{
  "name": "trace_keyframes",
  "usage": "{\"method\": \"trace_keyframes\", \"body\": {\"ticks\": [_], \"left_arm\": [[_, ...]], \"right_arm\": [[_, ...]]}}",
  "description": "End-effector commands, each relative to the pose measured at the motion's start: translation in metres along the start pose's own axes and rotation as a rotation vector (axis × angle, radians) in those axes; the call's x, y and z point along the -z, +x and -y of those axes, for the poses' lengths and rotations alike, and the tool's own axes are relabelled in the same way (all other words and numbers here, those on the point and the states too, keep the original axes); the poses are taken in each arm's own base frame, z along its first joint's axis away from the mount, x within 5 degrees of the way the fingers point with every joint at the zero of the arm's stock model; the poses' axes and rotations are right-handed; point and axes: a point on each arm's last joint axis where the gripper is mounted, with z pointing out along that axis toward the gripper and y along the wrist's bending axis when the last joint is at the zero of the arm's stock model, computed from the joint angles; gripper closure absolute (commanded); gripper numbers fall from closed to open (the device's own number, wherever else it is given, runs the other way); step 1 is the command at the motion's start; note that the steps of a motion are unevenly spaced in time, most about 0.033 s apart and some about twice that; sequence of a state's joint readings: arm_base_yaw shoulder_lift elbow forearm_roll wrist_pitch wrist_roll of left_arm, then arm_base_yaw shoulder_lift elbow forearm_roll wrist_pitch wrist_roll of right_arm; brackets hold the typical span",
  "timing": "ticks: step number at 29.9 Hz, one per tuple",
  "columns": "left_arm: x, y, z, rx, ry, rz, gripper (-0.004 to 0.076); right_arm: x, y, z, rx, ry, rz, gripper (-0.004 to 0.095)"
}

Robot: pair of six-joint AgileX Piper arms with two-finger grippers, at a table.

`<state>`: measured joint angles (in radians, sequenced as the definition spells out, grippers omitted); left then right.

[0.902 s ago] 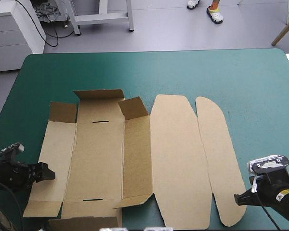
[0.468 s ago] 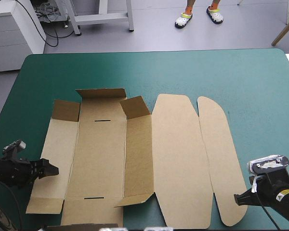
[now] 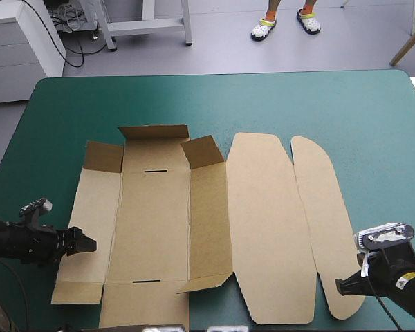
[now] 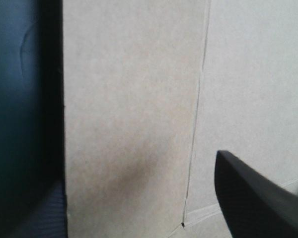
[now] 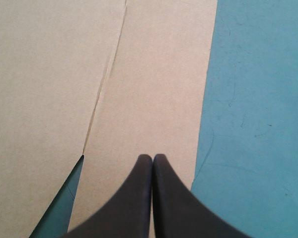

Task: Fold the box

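The box (image 3: 155,228) has slid rightward across the table since earlier, with the left gripper (image 3: 83,243) following at its left wall panel, fingers spread. The right gripper (image 3: 340,283) is pinched to a point, grasping nothing, over the outer lid flap's near end. Progress is slight — only small end tabs and the right wall lift, while the left wall lies flat. The teal-green cover (image 3: 263,104) shows on every side of the sheet.

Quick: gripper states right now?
Left gripper: open, straddling the box's left edge.
Right gripper: shut, holding nothing, above the box's outer flap.
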<state>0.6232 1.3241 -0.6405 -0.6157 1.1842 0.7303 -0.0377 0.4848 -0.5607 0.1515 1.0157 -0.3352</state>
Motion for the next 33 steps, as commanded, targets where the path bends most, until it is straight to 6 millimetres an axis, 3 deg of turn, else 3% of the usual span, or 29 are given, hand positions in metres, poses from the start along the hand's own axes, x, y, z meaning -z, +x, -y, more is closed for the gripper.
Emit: {"method": "trace_keyframes", "body": {"ticks": [1,14,26,33], "left_arm": [[0.004,0.002,0.015,0.026,0.093,-0.032,0.0213],[0.004,0.001,0.002,0.074,-0.037,-0.026,0.0213],[-0.009,-0.004,-0.003,0.156,0.056,-0.085,0.0213],[-0.026,0.011,-0.005,0.152,0.115,-0.13,0.0213]], "right_arm": [[0.004,-0.011,0.002,0.001,0.011,0.071,0.0928],[0.004,-0.01,-0.001,0.017,-0.01,0.062,0.0928],[0.004,-0.01,-0.001,0.025,-0.009,0.062,0.0928],[0.004,-0.01,-0.001,0.025,-0.009,0.062,0.0927]]}}
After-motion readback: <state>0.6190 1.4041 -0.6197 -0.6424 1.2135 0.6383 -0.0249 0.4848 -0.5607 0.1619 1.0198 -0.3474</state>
